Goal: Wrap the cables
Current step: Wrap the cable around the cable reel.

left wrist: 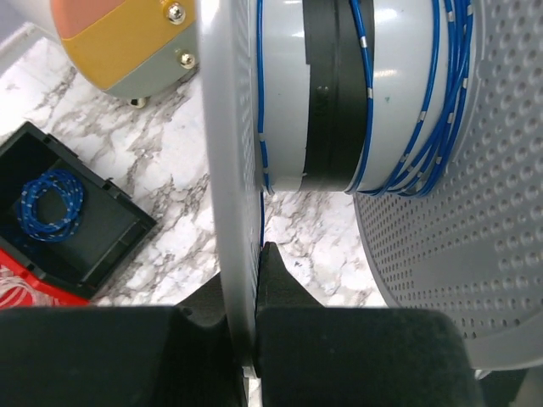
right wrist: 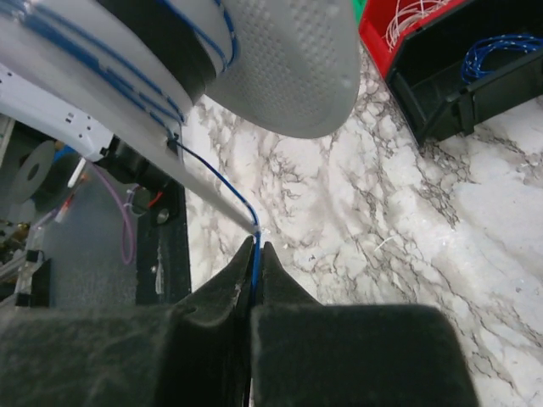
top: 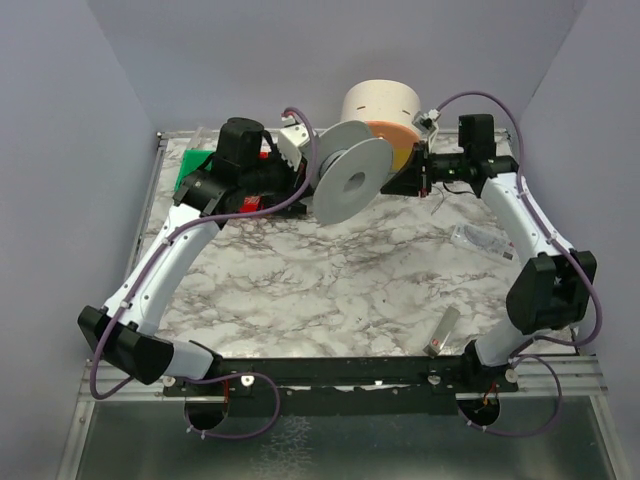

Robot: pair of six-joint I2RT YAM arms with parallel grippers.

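Observation:
A grey perforated spool is held up in the air above the marble table. A thin blue cable lies in several turns round its pale hub, beside a black band. My left gripper is shut on the rim of the spool's near flange, one finger on each face. In the top view this gripper sits at the spool's left. My right gripper is shut on the blue cable, which runs taut from its fingertips up to the spool. From above, the right gripper is at the spool's right.
A black bin holds a small blue wire coil, next to a red bin. A white and orange cylinder stands behind the spool. A clear plastic bag and a small grey piece lie on the right.

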